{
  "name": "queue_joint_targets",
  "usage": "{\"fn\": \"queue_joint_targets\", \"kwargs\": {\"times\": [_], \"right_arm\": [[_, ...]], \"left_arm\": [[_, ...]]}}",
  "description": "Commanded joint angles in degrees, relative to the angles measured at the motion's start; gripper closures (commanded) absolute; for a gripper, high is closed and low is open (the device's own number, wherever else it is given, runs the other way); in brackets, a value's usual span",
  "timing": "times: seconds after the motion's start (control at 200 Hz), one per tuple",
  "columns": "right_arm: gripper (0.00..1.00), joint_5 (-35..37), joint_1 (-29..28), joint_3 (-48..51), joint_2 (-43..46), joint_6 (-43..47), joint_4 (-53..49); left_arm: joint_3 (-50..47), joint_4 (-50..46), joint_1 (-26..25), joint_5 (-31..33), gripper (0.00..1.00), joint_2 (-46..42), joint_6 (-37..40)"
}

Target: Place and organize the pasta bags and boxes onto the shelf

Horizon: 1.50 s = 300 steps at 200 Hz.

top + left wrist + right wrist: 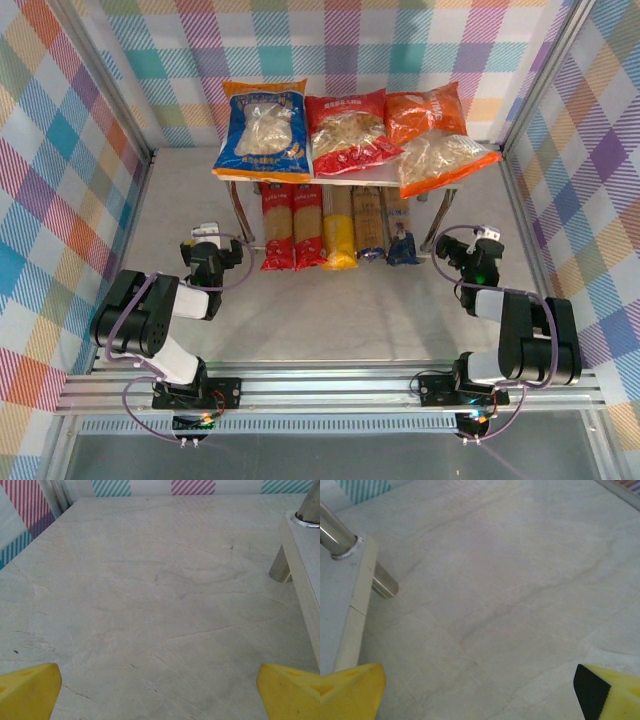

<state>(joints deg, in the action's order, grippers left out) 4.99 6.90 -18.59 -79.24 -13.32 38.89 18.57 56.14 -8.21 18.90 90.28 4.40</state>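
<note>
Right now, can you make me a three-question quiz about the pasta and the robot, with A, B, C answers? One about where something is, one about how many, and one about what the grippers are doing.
1. Where do the three wide bags lie?
A. on the top board of the shelf
B. on the table in front of the arms
C. under the long packs

2. How many long spaghetti packs lie on the lower board?
A. three
B. five
C. seven

3. What are the left gripper and right gripper doing?
A. both open, holding nothing
B. both shut on a bag
C. one shut on a red pack

Answers:
1. A, the bags sit side by side on top.
2. B, two red, one yellow and two clear-fronted packs.
3. A, bare table shows between each gripper's spread yellow fingers.
</note>
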Motion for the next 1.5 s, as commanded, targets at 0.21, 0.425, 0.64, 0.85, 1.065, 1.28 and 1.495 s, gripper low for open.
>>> {"fn": "queue_joint_targets", "kwargs": {"times": [0.21,0.425,0.64,0.85,1.065,1.28,1.495], "right_arm": [[0.0,-5.81,-7.42,-3.9,-8.62,12.84,11.15],[0.01,-3.36,-7.75,-5.09,-8.73,12.28,8.28],[0.01,-3.4,-7.77,-5.21,-8.69,12.27,8.01],[0.01,-3.37,-7.74,-5.23,-8.65,12.27,7.86],[0.01,-3.38,-7.75,-5.23,-8.64,12.24,7.86],[0.01,-3.41,-7.77,-5.23,-8.65,12.22,7.86],[0.01,-3.34,-7.74,-5.23,-8.64,12.28,7.86]], "left_arm": [[2.08,-0.97,-0.37,-2.89,0.0,0.25,-0.56],[2.34,-1.5,-0.19,-3.2,0.0,0.24,-0.79],[3.09,-3.06,0.41,-4.29,0.0,0.14,-1.15],[3.32,-3.49,0.64,-4.87,0.0,0.16,-1.24],[3.34,-3.58,0.63,-4.92,0.0,0.16,-1.24],[3.32,-3.49,0.65,-4.91,0.0,0.16,-1.23],[3.4,-3.68,0.65,-4.99,0.0,0.24,-1.24]]}}
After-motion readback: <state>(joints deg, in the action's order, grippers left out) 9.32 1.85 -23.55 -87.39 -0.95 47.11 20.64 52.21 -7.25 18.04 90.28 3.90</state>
